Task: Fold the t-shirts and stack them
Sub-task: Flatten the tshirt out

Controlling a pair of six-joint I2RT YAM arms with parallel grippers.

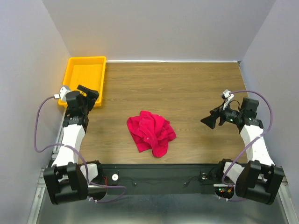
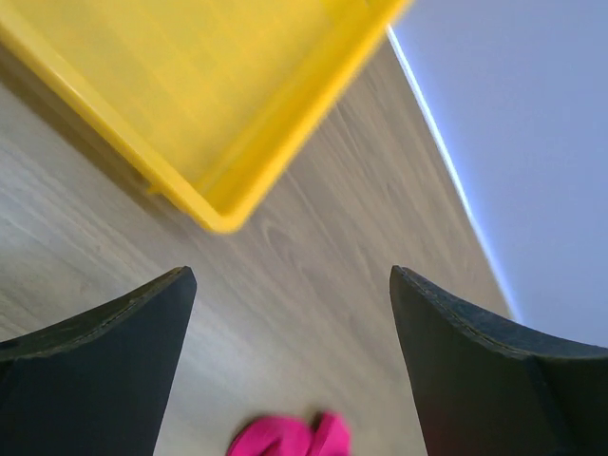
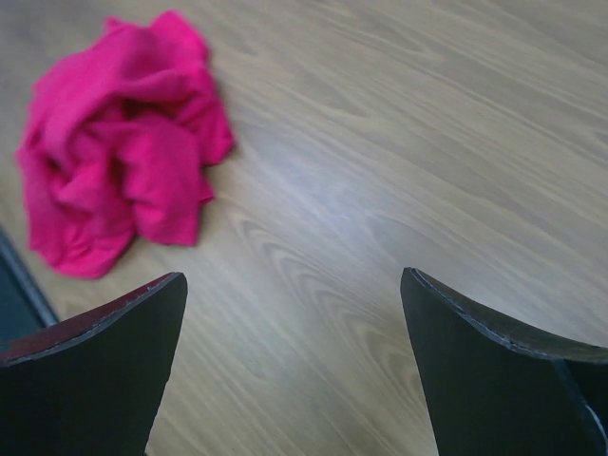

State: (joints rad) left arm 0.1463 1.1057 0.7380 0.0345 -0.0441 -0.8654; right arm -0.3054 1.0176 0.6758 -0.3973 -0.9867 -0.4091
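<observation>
A crimson-red t-shirt (image 1: 151, 132) lies crumpled in a heap on the wooden table near its front edge. It also shows at the upper left of the right wrist view (image 3: 119, 147), and a small part shows at the bottom of the left wrist view (image 2: 290, 437). My left gripper (image 1: 89, 94) is open and empty, held above the table at the left, beside the yellow tray. My right gripper (image 1: 211, 120) is open and empty, above the table to the right of the t-shirt, pointing toward it.
A yellow plastic tray (image 1: 83, 77) stands at the back left corner, empty; its near corner shows in the left wrist view (image 2: 223, 217). Grey walls close the table on three sides. A black rail (image 1: 159, 175) runs along the front edge.
</observation>
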